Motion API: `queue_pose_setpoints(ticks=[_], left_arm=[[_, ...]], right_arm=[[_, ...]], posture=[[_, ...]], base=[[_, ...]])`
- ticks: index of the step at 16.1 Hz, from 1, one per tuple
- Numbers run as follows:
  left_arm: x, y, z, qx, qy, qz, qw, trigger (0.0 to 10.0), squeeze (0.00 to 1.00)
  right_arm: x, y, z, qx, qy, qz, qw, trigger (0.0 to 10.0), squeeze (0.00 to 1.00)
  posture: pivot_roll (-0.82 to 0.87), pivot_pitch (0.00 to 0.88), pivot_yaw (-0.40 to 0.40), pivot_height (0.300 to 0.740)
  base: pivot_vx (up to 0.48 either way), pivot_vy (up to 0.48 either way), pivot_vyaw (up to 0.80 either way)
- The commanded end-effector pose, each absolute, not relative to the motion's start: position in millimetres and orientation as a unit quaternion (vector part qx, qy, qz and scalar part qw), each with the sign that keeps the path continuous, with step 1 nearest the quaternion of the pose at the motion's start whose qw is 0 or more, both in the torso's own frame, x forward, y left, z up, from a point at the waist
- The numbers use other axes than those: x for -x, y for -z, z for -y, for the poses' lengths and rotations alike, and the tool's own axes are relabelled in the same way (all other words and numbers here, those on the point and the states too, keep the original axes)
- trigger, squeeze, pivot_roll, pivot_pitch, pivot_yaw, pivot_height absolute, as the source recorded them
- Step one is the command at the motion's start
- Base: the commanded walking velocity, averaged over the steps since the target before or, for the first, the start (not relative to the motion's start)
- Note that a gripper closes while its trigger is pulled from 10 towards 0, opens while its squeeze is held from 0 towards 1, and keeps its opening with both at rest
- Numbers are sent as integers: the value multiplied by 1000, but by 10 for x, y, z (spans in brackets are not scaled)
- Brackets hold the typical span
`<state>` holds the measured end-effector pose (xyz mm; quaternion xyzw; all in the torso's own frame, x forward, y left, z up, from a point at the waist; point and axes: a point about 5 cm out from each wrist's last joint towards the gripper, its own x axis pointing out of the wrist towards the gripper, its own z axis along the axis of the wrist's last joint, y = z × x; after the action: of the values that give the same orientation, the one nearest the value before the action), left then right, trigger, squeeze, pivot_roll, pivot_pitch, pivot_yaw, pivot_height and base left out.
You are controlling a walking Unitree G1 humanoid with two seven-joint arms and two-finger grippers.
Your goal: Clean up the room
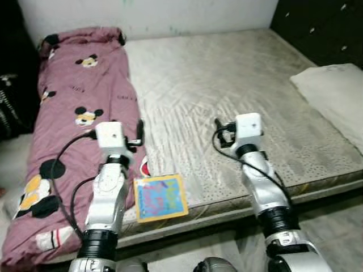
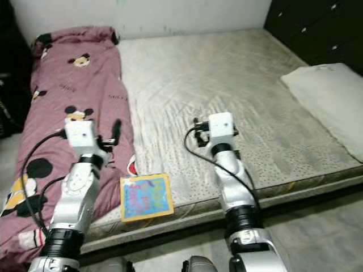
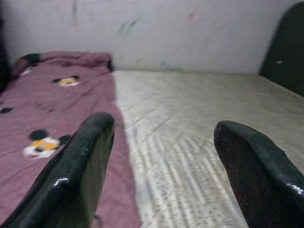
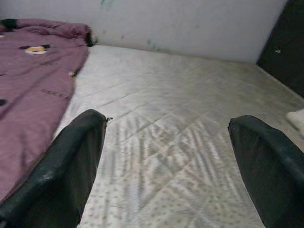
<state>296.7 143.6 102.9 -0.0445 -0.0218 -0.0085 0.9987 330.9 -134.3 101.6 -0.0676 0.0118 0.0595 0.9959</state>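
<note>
Left claw (image 3: pixel 161 156): fingers wide apart, empty, over quilt edge. Right claw (image 4: pixel 166 161): wide open, empty, above bare mattress (image 1: pixel 227 85). Pink cartoon quilt (image 1: pixel 74 113) along bed's left side; colourful book (image 1: pixel 160 196) at front edge; white pillow (image 1: pixel 334 90) far right.

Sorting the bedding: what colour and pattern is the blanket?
Mauve-pink blanket with cartoon mouse heads; clearest in the left eye view.
</note>
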Motion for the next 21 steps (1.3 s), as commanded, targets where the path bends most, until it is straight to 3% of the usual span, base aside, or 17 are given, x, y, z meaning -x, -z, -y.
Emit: queue_pose_setpoints(ticks=[1,8,19,21], left_arm=[[-2968,-1008,-1460,42,2,14,999,10000,0],[-2967,-1016,-1482,46,-23,12,999,10000,0],[-2712,-962,-1722,19,-69,29,997,10000,0],[-2543,-1023,-1897,22,-95,52,994,10000,0]], right_arm=[[-3327,-1050,1328,69,-64,-7,996,10000,0],[-3332,-1029,1341,71,-62,-14,995,10000,0],[-3203,-999,1471,72,-48,-10,996,10000,0],[-3055,-1013,1629,63,-27,0,998,10000,0]], posture=[[-52,0,7,740],[-52,0,6,740],[-44,0,9,740],[-45,0,6,740]], base=[[0,0,0],[0,0,-493],[0,0,0],[0,0,0]])
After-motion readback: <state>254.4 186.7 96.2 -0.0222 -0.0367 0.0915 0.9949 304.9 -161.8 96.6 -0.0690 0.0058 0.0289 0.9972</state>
